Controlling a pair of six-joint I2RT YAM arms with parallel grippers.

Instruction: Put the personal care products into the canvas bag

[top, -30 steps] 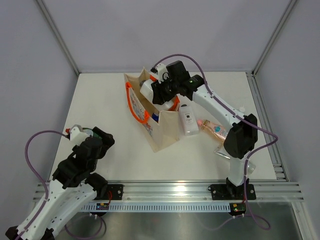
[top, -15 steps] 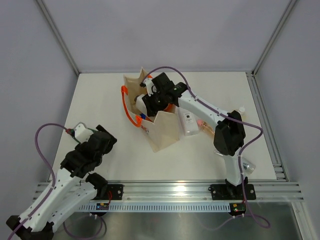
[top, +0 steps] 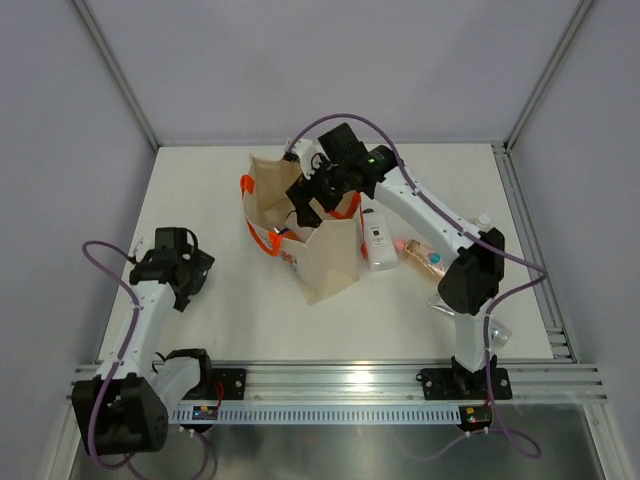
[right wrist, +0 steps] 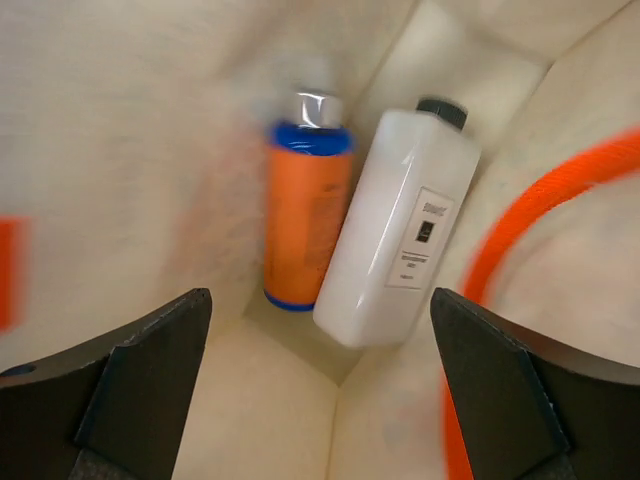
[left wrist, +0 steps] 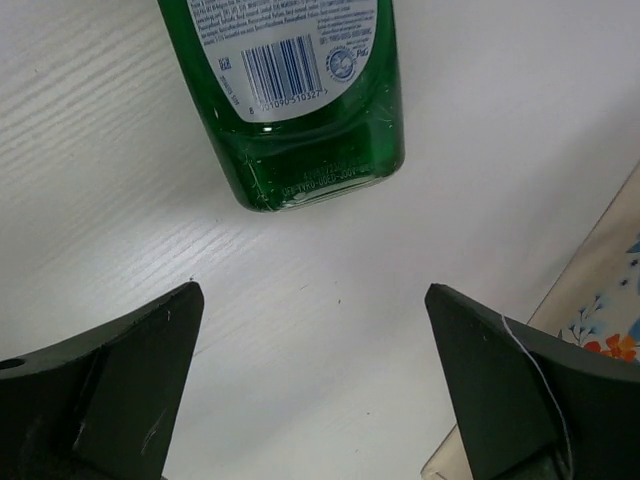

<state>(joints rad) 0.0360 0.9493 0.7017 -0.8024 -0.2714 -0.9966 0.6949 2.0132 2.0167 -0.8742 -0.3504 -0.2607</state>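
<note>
Green bottle (left wrist: 300, 100) lies beyond spread gripper (left wrist: 315, 390).

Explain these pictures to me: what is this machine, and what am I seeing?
The machine is a two-armed robot bolted to a table. One camera looks down from above; two others ride on the wrists. The right gripper hangs open over the canvas bag, looking in at an orange bottle and a white flat bottle. The left gripper, open, faces a green bottle lying on the table. A second white bottle and a pink bottle lie beside the bag. Nothing is held.
</note>
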